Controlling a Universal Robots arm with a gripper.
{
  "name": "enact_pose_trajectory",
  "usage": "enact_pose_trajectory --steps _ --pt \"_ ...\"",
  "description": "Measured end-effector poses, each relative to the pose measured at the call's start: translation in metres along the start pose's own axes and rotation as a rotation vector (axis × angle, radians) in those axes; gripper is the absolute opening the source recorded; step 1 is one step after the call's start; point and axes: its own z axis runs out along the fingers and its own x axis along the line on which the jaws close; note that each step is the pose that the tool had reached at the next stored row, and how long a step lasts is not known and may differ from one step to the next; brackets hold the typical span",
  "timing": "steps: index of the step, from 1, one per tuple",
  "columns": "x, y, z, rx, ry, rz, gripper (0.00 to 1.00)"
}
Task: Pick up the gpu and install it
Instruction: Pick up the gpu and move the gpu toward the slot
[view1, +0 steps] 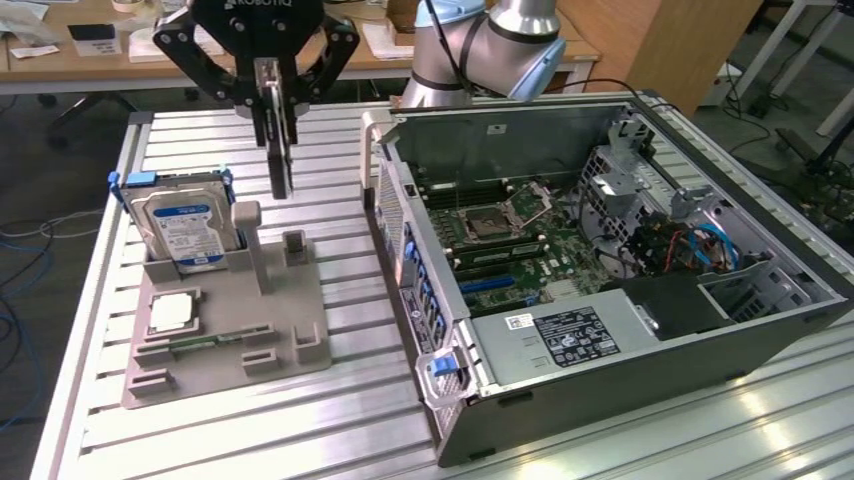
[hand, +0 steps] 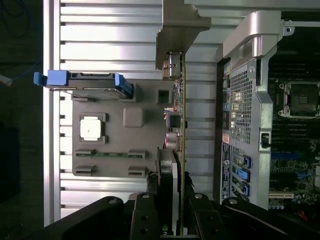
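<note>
Gripper (view1: 276, 98) pinching gpu (view1: 279, 150): thin dark slab, edge-on, upper left of exterior view, above ribbed grey plastic holder (view1: 287, 320). Wrist view: card's silver bracket (hand: 182, 22), green board edge.

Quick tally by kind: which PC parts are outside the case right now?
gpu: 1
hard drive: 1
CPU chip: 1
RAM stick: 1
Total: 4
</note>
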Motion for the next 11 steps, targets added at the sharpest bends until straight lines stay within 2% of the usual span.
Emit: enact_pose_trajectory --steps 3,9,11 --pt "0.0004 0.0002 -0.0052 0.0 -0.0003 0.0 0.28" --pt "0.0068 0.0004 -0.0096 0.0001 -0.0126 -0.002 0.28" --pt "0.007 0.0004 -0.0096 0.0001 -0.0132 -0.002 0.28"
